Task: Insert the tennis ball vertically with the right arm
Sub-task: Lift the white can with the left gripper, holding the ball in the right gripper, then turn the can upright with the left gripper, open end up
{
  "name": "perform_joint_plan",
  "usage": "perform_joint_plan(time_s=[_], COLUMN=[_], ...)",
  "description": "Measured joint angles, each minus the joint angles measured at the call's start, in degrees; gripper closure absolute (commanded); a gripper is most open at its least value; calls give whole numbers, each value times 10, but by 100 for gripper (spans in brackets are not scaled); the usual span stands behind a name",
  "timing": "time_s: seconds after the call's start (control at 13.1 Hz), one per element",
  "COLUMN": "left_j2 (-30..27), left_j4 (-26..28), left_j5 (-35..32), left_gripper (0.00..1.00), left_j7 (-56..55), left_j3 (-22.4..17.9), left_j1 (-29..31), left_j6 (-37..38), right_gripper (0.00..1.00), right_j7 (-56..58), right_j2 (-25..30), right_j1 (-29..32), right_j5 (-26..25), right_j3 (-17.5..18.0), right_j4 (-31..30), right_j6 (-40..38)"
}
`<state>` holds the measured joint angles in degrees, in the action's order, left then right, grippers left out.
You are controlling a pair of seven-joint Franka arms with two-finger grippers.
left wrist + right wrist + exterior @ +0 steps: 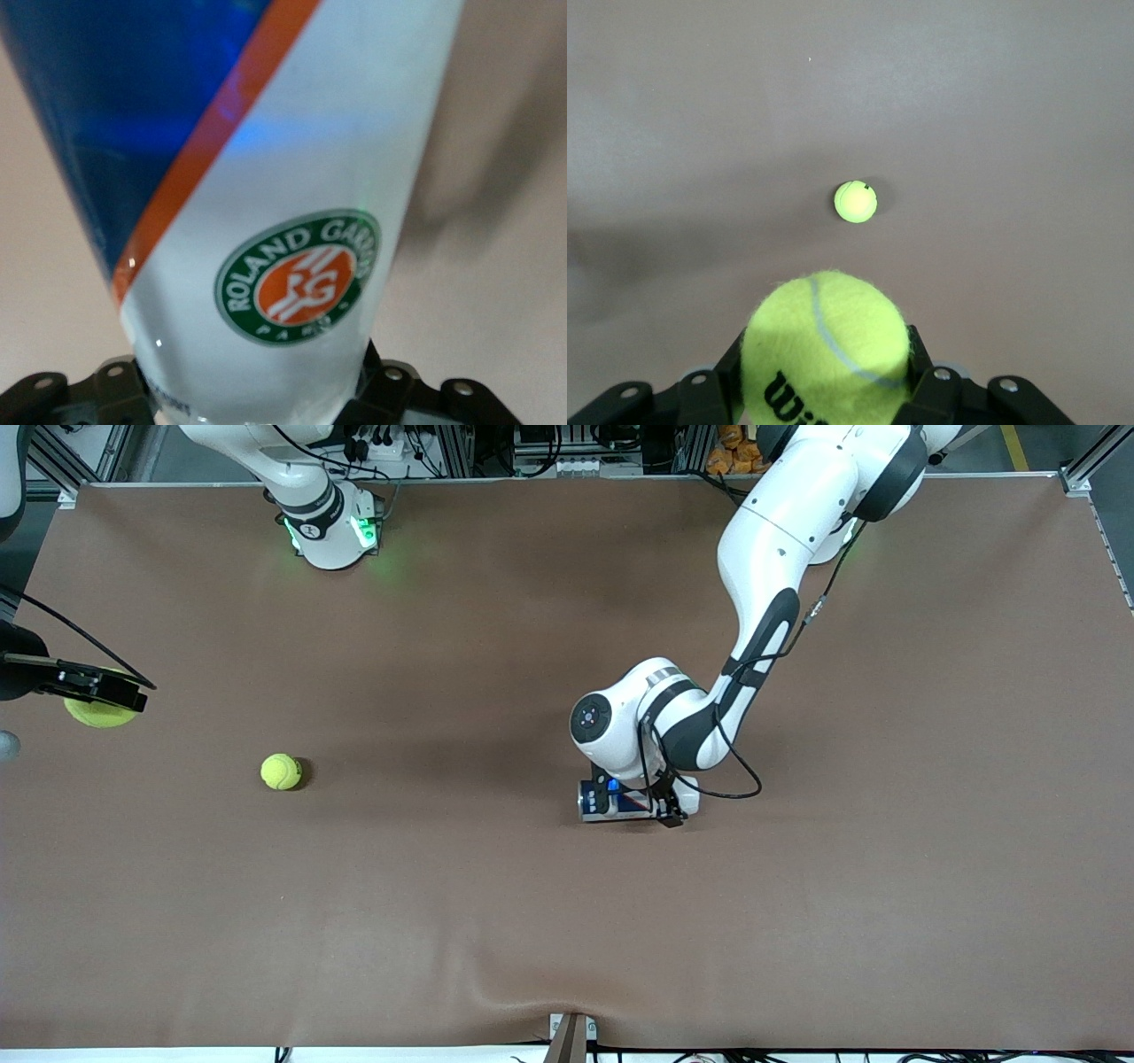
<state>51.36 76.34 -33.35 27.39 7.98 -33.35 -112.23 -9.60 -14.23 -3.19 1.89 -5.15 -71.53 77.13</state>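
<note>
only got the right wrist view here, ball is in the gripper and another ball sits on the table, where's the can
Observer: The ball can lies mid-table, nearer the left arm's end than the loose ball.
Operator: anything holding it
Observer: Yes, the left gripper is shut on it.
Operator: any label showing
Observer: The left wrist view shows a Roland Garros logo on the can's white side.

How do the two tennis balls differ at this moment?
The held tennis ball sits between the right gripper fingers, up over the right arm's end of the table; the loose tennis ball lies bare on the brown table, untouched. The held ball shows black lettering in the right wrist view; the loose one shows just a bit of dark marking at its edge. Both are yellow-green.
</note>
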Motion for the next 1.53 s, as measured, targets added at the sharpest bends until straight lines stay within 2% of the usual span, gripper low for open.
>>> perform_joint_plan(time_s=[0.31, 0.92, 1.53], left_j2=[-2, -7, -9], left_j4=[-2, -10, -6], left_j5=[0, 0, 0], left_gripper=[20, 20, 20], left_j7=[-60, -246, -403], left_j3=[2, 37, 44], left_j1=[-14, -15, -39], left_j6=[-84, -293, -440], right_gripper=[100, 100, 100], right_j7=[1, 2, 2], right_j2=[0, 0, -1], right_j1=[2, 2, 2], right_j5=[0, -1, -1], right_j3=[-1, -1, -1], right_j4=[0, -1, -1], right_j6=[0, 0, 0])
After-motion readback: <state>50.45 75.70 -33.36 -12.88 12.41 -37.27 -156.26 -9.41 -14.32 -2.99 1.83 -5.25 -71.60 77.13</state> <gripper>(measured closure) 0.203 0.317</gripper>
